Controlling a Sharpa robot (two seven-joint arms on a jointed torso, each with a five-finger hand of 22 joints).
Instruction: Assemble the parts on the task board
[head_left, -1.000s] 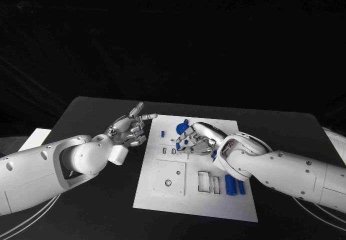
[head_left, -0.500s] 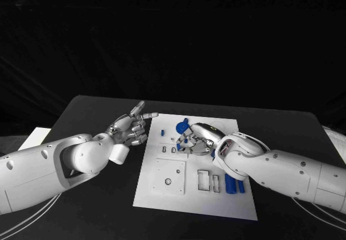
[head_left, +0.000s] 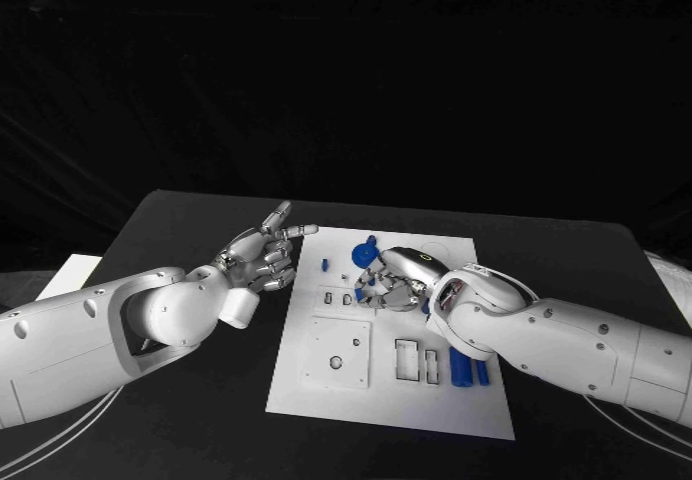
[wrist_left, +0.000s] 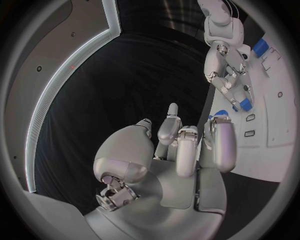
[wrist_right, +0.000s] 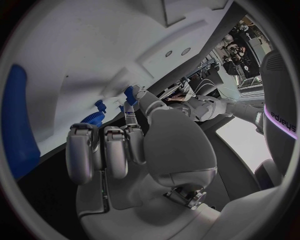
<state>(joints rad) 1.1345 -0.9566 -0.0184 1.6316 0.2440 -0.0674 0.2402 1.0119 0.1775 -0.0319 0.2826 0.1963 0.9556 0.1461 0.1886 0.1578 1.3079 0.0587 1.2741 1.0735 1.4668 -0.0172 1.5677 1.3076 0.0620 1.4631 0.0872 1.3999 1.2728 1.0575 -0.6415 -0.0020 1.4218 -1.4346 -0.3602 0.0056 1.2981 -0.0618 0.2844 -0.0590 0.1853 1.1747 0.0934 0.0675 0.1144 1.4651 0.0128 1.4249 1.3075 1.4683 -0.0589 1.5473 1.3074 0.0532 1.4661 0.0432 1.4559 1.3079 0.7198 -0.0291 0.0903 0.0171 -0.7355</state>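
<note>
The head view is dimly lit, with the white rectangular task board seen as the brightest surface, while the matte black table around that board and the room beyond it are lost in near-total darkness. Soft highlights are carried on the glossy white arm shells beside the board, and only faint shadows are cast on it. In both wrist views straight edges of the board are bent by fisheye distortion, and a dark frame is set around each circle.
</note>
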